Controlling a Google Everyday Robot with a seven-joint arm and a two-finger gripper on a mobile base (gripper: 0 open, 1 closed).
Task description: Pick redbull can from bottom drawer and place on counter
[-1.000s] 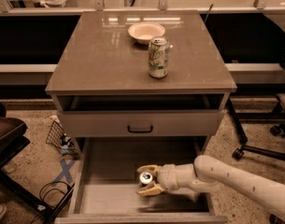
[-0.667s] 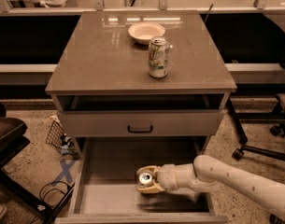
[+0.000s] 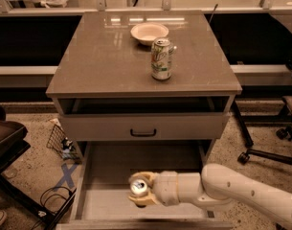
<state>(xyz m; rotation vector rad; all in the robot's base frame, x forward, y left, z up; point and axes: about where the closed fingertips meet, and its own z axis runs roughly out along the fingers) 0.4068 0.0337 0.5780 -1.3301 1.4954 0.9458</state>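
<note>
The redbull can (image 3: 138, 187) shows its silver top between the cream fingers of my gripper (image 3: 140, 189), which is shut on it inside the open bottom drawer (image 3: 107, 176). The white arm reaches in from the lower right. The can is near the drawer's front middle, lifted off the floor. The counter (image 3: 102, 56) is the glossy grey-brown cabinet top above.
A wider green-and-white soda can (image 3: 162, 59) and a white bowl (image 3: 149, 32) stand on the counter. The shallower drawer with a black handle (image 3: 143, 132) is closed above the bottom drawer. Chair legs (image 3: 260, 152) are at the right, a wire basket (image 3: 59, 140) at the left.
The gripper has shut on the can and raised it in the bottom drawer.
</note>
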